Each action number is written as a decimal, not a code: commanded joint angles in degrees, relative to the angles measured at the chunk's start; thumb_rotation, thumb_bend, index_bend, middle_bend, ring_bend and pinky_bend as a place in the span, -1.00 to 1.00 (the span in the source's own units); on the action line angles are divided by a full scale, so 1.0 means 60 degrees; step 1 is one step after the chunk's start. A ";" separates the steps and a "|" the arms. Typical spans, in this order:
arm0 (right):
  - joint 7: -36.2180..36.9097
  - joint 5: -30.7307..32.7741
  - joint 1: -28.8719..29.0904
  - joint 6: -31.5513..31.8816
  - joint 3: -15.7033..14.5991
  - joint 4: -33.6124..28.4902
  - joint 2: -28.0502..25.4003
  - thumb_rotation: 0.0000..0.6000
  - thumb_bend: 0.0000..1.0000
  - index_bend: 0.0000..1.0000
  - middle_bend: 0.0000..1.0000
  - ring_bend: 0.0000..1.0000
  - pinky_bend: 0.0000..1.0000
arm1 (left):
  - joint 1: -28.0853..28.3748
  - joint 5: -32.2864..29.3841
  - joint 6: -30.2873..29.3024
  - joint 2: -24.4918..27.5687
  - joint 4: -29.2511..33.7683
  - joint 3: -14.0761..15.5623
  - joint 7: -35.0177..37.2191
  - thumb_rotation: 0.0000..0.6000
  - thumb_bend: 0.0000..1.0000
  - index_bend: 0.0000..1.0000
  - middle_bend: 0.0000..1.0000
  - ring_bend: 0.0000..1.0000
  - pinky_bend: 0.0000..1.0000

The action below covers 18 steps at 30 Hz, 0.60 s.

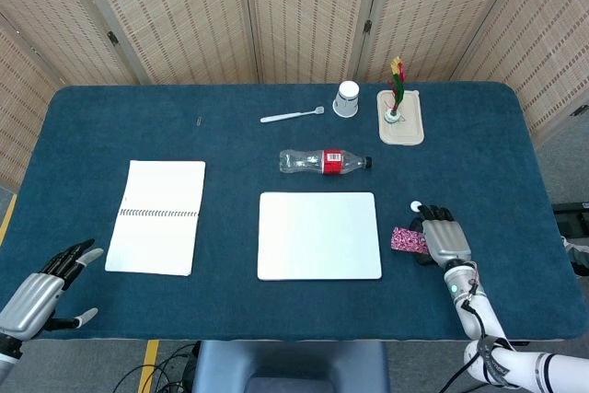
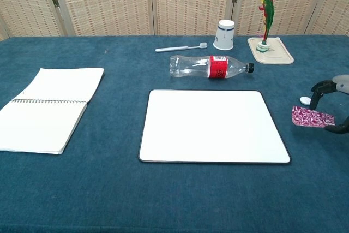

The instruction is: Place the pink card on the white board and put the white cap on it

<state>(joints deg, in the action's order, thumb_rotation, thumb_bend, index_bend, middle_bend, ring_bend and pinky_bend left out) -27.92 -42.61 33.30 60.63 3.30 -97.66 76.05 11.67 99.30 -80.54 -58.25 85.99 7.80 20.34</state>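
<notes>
Card: we see the pink card (image 2: 312,117) pinched in the fingers (image 2: 324,87) of our right hand (image 1: 443,237), off the cloth, just right of the board.
Cap: the white cap (image 2: 305,101) lies on the table right beside those fingertips, just behind the card.
Board: the white board (image 2: 213,125) lies flat, left of the fingers, apart from the card.
Right hand: grasping the card.
Left hand: our left hand (image 1: 41,287) hovers at the table's near left corner, fingers spread, holding nothing.
Beyond: a bottle (image 2: 210,66) lies behind the board; a notebook (image 2: 46,108) lies open well to the left.
</notes>
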 commanded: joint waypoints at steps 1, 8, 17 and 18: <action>0.0030 -0.0084 0.0108 -0.0057 0.0211 -0.0381 -0.0266 1.00 -0.51 -0.25 -0.82 -1.00 -1.00 | -0.0009 0.0026 -0.0030 0.0005 0.0019 0.0010 -0.0006 1.00 -0.49 -0.77 -0.99 -1.00 -0.70; -0.0431 0.0199 0.0849 -0.0457 0.0640 -0.0250 0.0323 1.00 -0.51 -0.25 -0.82 -1.00 -1.00 | -0.0040 0.0021 -0.0132 0.0082 -0.0049 0.0018 0.0296 1.00 -0.49 -0.77 -1.00 -1.00 -0.70; -0.1316 0.1262 0.1857 -0.0721 0.0908 0.0791 0.1714 1.00 -0.53 -0.25 -0.82 -1.00 -1.00 | -0.0092 0.0064 -0.0367 0.0199 -0.0319 0.0037 0.0998 1.00 -0.49 -0.77 -1.00 -1.00 -0.70; -0.1400 0.1356 0.1955 -0.0735 0.0919 0.0912 0.1854 1.00 -0.54 -0.25 -0.82 -1.00 -1.00 | -0.0095 0.0049 -0.0385 0.0212 -0.0368 0.0033 0.1107 1.00 -0.49 -0.77 -1.00 -1.00 -0.70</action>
<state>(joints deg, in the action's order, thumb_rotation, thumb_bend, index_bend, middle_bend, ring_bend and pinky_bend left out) -35.32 -35.43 43.99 56.55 8.44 -93.32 85.97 11.15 99.68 -82.64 -57.15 84.22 8.00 26.26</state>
